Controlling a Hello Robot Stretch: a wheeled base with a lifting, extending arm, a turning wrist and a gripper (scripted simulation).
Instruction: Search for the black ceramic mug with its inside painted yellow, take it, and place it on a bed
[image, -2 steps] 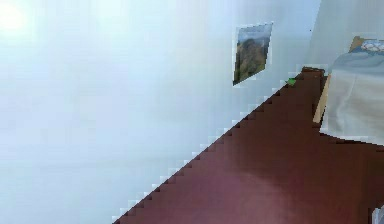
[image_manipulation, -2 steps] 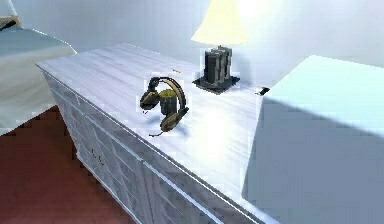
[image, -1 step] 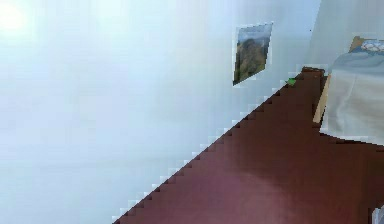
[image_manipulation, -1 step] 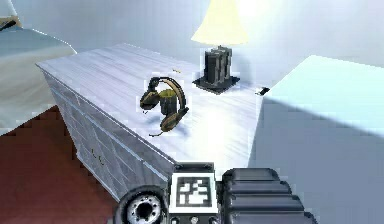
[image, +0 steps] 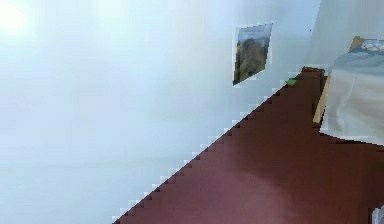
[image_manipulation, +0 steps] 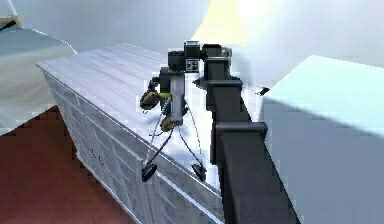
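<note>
Forward view: a bed (image: 356, 95) is recorded at far right, across red floor (image: 270, 170).
Arm side view: the gripper (image_manipulation: 173, 165) is placed over a dresser (image_manipulation: 90, 80). A dark, yellowish blob (image_manipulation: 151, 97), possibly the mug, is noted left of its body. Whether anything is held cannot be told. The bed lies far left.

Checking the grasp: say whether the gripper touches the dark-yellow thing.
Cannot tell: the arm side view shows the dark-yellow thing overlapping the gripper, no plain gap.

Dark square arm (image_manipulation: 240, 150), two white squares (image_manipulation: 192, 57) (black marks), dark claw (image_manipulation: 174, 170), thin fingers (image_manipulation: 157, 150)
</note>
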